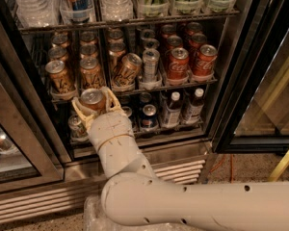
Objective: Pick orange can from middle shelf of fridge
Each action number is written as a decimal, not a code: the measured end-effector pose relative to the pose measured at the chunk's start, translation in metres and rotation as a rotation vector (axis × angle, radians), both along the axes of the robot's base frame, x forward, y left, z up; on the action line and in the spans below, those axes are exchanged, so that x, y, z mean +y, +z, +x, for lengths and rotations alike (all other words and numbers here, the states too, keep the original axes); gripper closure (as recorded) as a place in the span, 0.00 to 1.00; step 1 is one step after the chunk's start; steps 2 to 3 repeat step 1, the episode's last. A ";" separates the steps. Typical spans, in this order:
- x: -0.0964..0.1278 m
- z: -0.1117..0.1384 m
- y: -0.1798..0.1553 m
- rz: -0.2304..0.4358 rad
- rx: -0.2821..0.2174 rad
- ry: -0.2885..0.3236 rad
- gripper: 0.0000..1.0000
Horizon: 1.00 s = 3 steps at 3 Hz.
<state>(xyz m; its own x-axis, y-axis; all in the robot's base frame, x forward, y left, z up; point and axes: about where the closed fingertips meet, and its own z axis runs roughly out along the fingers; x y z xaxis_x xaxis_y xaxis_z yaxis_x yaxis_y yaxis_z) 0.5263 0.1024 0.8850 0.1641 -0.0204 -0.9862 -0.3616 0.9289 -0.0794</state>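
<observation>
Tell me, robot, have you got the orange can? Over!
Gripper shut on the orange can, at the front edge of the middle shelf. Tilted can leans nearby. Way out looks clear.

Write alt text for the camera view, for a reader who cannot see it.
The gripper is shut on an orange can, held upright in front of the left end of the middle shelf of the fridge. More orange cans, one tilted, and red Coca-Cola cans stand on that shelf.
</observation>
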 end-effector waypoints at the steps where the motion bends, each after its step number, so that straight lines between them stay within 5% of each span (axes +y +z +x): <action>1: 0.000 0.000 0.000 0.000 0.000 0.000 1.00; 3: 0.000 0.000 0.000 0.000 0.000 0.000 1.00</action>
